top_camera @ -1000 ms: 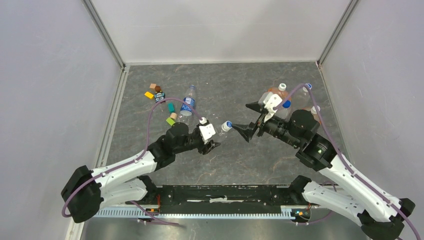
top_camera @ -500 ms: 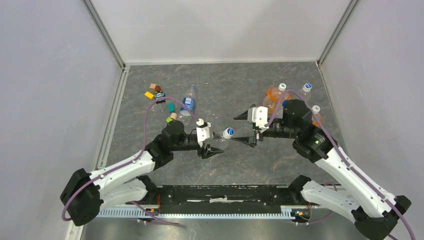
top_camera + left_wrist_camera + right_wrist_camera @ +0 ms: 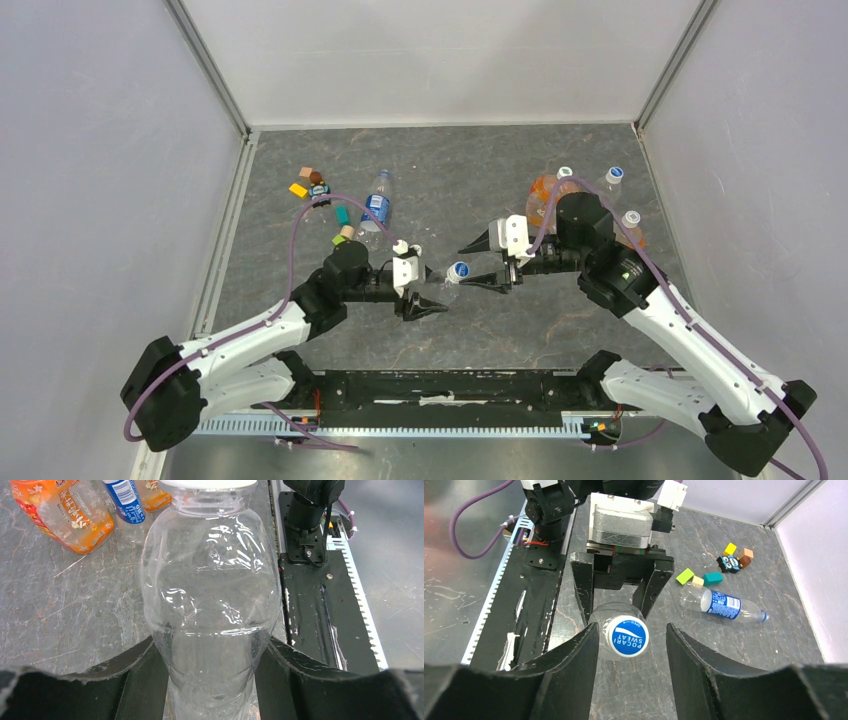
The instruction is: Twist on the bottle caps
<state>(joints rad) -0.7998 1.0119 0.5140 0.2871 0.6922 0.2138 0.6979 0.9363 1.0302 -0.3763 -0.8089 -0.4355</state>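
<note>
The left gripper (image 3: 212, 677) is clamped on the lower body of a slim clear unlabelled plastic bottle (image 3: 210, 590), with both black fingers (image 3: 142, 675) pressed against its sides. The bottle is held roughly upright, cap end up, above the dark grey marbled tabletop (image 3: 450, 165). On its neck sits a small round white screw cap with a blue printed top (image 3: 626, 636).

The right gripper (image 3: 632, 630) faces the left gripper head-on with its jaws partly apart, one finger on each side of the cap. A narrow gap shows at either side in the right wrist view, so the fingers appear not to touch it. The overhead view is too small to confirm this. How far the cap is threaded on cannot be made out.

To the side of the left gripper, the second clear plastic bottle with a blue label band (image 3: 720, 603) lies on the tabletop. Its neck end has a blue cap on. Past it are small coloured blocks (image 3: 724, 562). Beyond the right gripper stand rounder bottles with orange labels (image 3: 70, 517), cut off by the upper edge of the left wrist view.
</note>
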